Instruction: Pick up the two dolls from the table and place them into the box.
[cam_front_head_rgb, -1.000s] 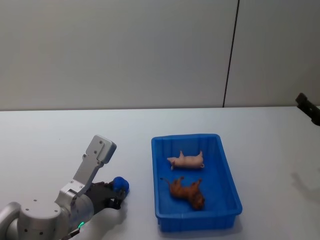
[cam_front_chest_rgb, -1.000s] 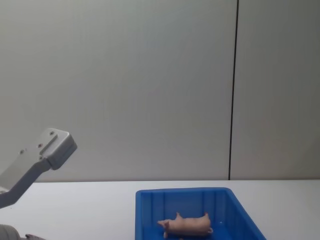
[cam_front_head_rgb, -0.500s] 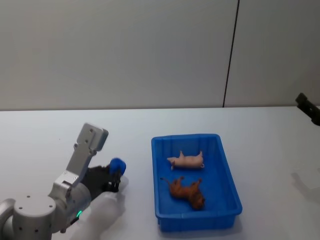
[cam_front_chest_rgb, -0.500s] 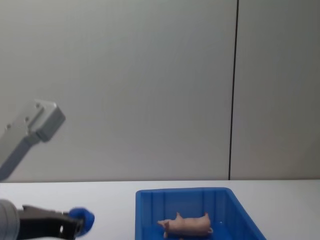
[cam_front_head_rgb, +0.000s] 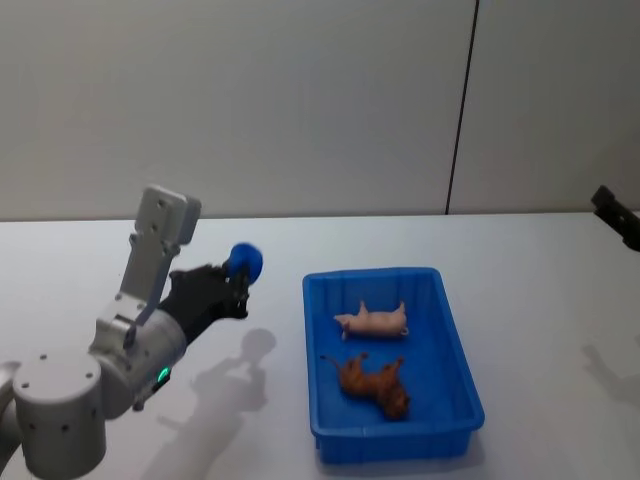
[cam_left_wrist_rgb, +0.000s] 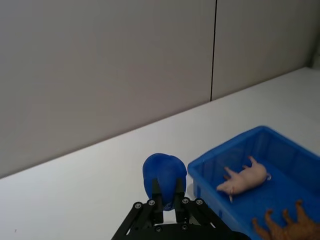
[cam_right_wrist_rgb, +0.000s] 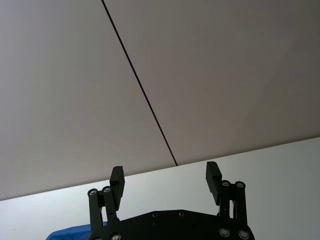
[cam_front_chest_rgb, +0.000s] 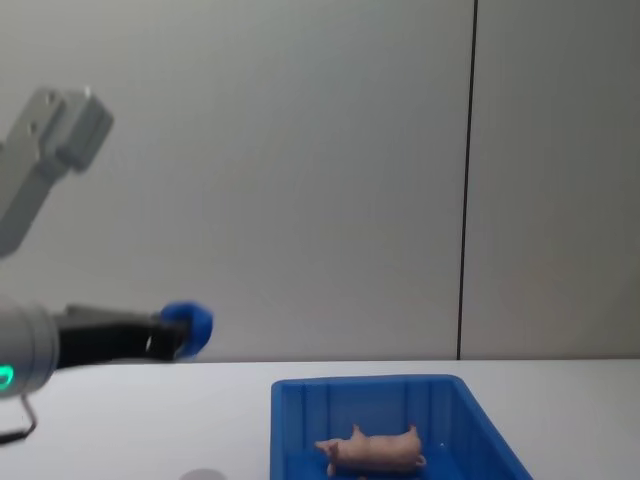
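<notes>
Left gripper (cam_front_head_rgb: 238, 272): raised above the white table (cam_front_head_rgb: 80, 270), fingers pinching a small round blue object (cam_left_wrist_rgb: 164, 175) (kind unclear). To its right and lower: blue bin (cam_front_head_rgb: 460, 385), holding the pink pig doll (cam_front_head_rgb: 374, 320) and, nearer the robot, the brown doll (cam_front_head_rgb: 374, 381). Advice: carry level over the near rim, lower before releasing, clear of both dolls. Right gripper (cam_right_wrist_rgb: 164, 182): spread, parked well right

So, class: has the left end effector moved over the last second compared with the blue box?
Yes. The left end effector, shut on a small blue object, has risen and moved farther back along the table beside the box.
</notes>
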